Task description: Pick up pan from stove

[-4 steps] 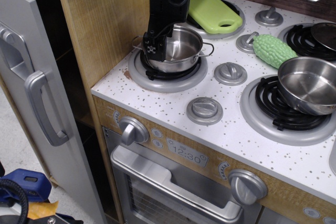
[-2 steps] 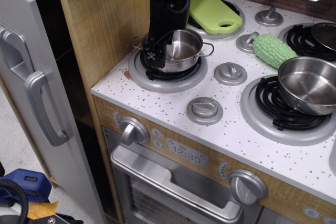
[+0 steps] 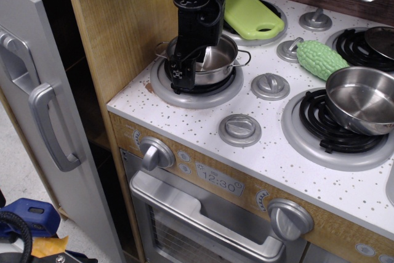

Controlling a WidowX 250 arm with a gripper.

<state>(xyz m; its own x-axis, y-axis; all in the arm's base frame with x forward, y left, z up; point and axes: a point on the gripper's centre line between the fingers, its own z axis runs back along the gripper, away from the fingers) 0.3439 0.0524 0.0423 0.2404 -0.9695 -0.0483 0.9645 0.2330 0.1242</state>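
The gripper (image 3: 189, 69) straddled the near-left rim of the pan (image 3: 215, 60) on the stove's (image 3: 271, 146) left burner; its grip was unclear.

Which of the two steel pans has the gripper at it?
The small deep pan with wire loop handles, on the front-left burner; the gripper straddles its rim. The wider pan sits apart, right.

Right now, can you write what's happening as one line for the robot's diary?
phase: grasping | tool: straddling near rim of pan | pan: on front-left burner of stove, not lifted | closure: unclear
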